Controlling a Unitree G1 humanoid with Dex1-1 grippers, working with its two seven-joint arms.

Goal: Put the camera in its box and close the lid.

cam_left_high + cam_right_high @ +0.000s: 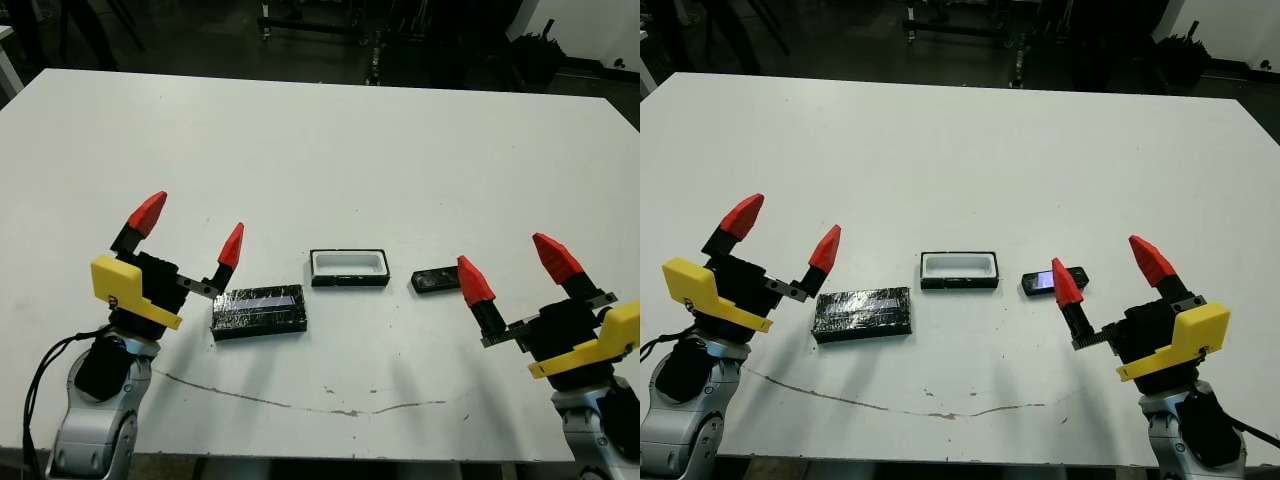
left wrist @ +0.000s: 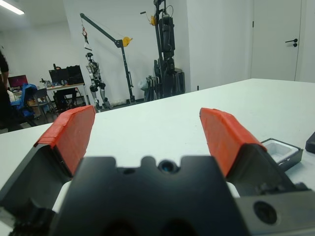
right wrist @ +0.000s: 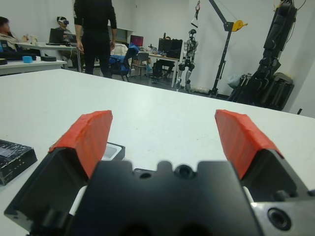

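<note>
Nothing done yet | camera (image 1: 1054,281) loose beside empty box (image 1: 959,270) | lid (image 1: 862,312) lying apart | left gripper (image 1: 190,228), right gripper (image 1: 516,267) wide, empty | insertion, closing remaining

- The left gripper (image 1: 190,225) has two tapered fingers with bright red pointed tips on black stems.
- A black body sits behind those fingers, with a yellow block-shaped bracket on its outer side.
- Below it the left forearm is light grey and rounded, with a black joint section and a thin black cable looping beside it.
- The right gripper (image 1: 1108,267) has the same build: red wedge tips, black stems, black body, yellow bracket.
- Its forearm is grey with a black joint.
- In the wrist views each black body shows small round screw holes and flat red finger pads (image 3: 88,137).
</note>
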